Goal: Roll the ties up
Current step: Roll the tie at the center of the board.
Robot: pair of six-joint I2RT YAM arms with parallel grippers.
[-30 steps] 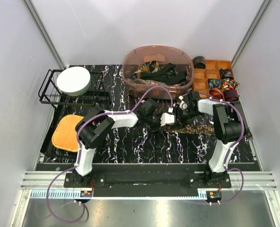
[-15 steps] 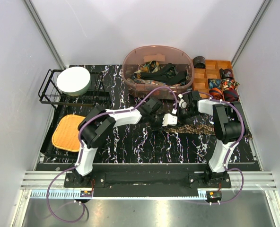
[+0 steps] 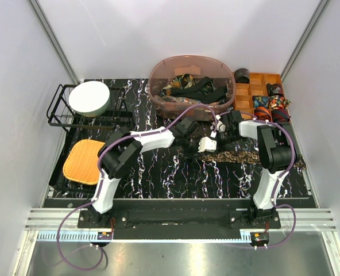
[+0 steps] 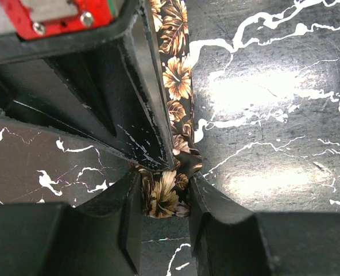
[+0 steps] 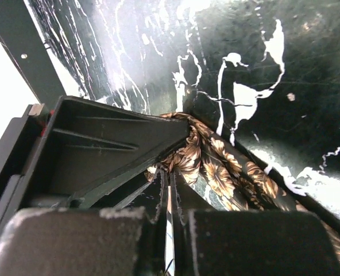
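Observation:
A dark brown tie with tan flowers (image 3: 250, 156) lies along the marble table toward the right edge. Its left end is folded into a small roll (image 4: 161, 198). My left gripper (image 4: 164, 207) is shut on that roll, one finger on each side. In the top view it sits at the middle of the table (image 3: 206, 144). My right gripper (image 5: 169, 178) is shut, its tips pressed against the tie's fold (image 5: 187, 158) right beside the left fingers. Whether it pinches any fabric I cannot tell. From above the right gripper (image 3: 219, 132) meets the left one tip to tip.
A brown translucent bin (image 3: 158, 86) holding several more ties stands at the back centre. An orange compartment tray (image 3: 244, 99) with rolled ties is at the back right. At the left are a black wire rack (image 3: 58, 112) with a white bowl (image 3: 89, 98) and an orange pad (image 3: 82, 161).
My right gripper has closed from partly open to shut at the roll. The left arm has stretched slightly farther toward the right, still holding the rolled end.

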